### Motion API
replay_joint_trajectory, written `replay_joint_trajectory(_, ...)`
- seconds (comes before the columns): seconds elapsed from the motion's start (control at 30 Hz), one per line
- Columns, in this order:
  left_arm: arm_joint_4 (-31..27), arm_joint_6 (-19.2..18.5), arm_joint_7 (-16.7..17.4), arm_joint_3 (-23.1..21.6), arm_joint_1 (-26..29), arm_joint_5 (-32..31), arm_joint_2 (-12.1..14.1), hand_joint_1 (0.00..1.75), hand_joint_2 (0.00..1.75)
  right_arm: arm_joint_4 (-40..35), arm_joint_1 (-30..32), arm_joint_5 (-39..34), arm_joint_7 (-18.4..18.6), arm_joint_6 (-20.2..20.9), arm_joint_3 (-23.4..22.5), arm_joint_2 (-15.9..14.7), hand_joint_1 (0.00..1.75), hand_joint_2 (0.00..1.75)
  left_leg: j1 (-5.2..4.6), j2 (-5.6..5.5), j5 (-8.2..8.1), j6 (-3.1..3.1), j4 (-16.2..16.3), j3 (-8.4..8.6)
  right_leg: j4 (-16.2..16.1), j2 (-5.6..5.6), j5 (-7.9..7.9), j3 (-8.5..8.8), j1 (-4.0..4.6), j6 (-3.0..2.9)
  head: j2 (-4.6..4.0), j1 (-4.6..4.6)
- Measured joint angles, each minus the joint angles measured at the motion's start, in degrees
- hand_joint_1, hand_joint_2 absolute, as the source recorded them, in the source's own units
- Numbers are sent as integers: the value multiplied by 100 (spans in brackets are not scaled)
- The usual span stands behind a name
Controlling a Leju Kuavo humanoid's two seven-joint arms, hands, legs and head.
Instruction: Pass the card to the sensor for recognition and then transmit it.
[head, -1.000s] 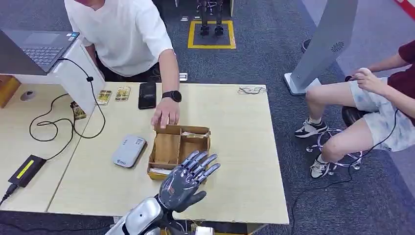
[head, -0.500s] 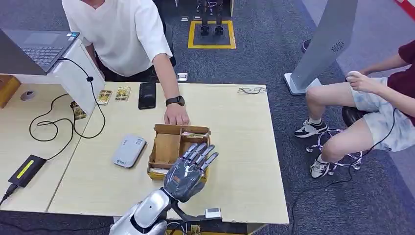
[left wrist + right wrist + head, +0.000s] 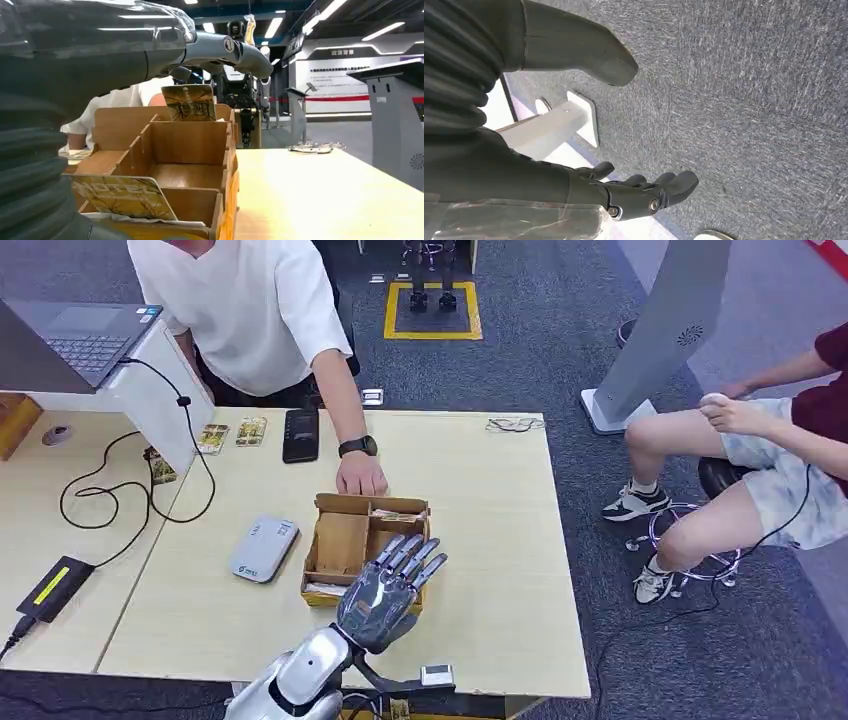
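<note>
Left wrist view: cards point(image 3: 190, 102) in box point(image 3: 190, 142)

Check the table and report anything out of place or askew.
Nothing looks spilled or damaged. One oddity: a person's hand rests at the far edge of the cardboard box, right where the left hand hovers with fingers spread.

Head view high above table point(image 3: 500, 540), left wrist close behind cardboard box point(image 3: 190, 150) both share, right wrist facing carpet point(image 3: 749, 100)

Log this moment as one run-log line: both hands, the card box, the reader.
left hand: open, fingers spread over cardboard box | right hand: open, hanging above carpet | cards: in box | grey reader: beside box | person's hand: at box's far edge
</note>
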Motion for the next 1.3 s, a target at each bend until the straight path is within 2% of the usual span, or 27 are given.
replay_joint_trajectory(0.2, 102, -284, 308, 0, -63, -142, -35, 0, 175, 0, -1, 0, 35, 9, 7, 0, 0, 175, 0, 0, 0, 0, 0, 0, 0, 0, 0, 1, 0, 0, 0, 0)
replay_joint_trajectory(0.47, 289, -350, 516, 0, -124, -173, -55, 0, 175, -2, -2, 0, 53, 9, 17, 0, 0, 175, 0, 0, 0, 0, 0, -1, 0, 0, 0, 1, 0, 0, 0, 0)
replay_joint_trajectory(1.07, 446, -280, 616, 194, -139, -42, 87, 0, 175, -35, 5, 0, 64, 11, 17, 0, 0, 175, 0, -1, 0, 0, 0, -2, 1, -1, 0, 2, 0, 0, 0, 2)
replay_joint_trajectory(1.3, 424, -107, 538, 383, -91, 144, 133, 0, 175, -74, 28, 0, 46, 18, 18, 2, 0, 175, 0, -1, 0, 0, 0, -2, 1, -1, 0, 2, 0, 0, 0, 0)
